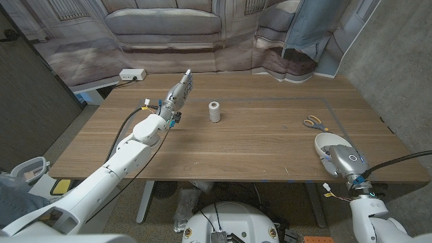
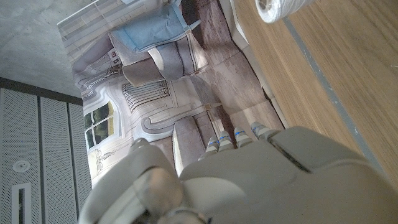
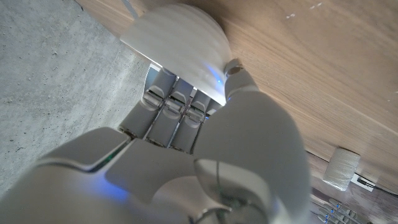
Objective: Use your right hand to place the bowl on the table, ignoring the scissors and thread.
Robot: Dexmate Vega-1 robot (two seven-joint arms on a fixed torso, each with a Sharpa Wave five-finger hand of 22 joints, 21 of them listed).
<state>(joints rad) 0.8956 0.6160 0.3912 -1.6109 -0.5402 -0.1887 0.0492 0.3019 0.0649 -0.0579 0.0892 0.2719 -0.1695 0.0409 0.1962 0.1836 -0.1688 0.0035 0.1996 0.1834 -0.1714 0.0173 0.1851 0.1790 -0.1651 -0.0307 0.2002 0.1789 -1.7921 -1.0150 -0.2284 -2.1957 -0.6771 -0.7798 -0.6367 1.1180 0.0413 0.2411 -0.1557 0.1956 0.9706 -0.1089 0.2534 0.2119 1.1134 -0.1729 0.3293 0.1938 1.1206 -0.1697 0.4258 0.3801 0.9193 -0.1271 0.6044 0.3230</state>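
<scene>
Behind the wooden bench (image 1: 223,145) hangs a printed backdrop of a sofa and panelled walls, with grey wall to either side.

At the bench's near right corner the right hand (image 1: 343,162) holds the white bowl (image 1: 331,143). In the right wrist view its fingers (image 3: 171,112) reach over the rim into the bowl, with the thumb on the outside, so the hand is gripping it. The bowl sits at the very edge of the bench, tilted a little; whether its base already touches the wood cannot be told from these pictures.

The scissors (image 1: 314,123), with yellow and blue handles, lie on the bench just beyond the bowl, apart from it. The spool of thread (image 1: 214,111) stands upright near the middle of the far half, well apart from both.

The left hand (image 1: 179,92) is stretched out over the far left part of the bench, fingers straight and together, holding nothing.

As a judgement, the task looks partly done: the bowl is in the right hand and over or at the bench, but the grip is on and the bowl is not yet set down and let go. What is left is lowering it level onto the wood and opening the fingers.

No brand, label or readable writing shows on any of the things.
</scene>
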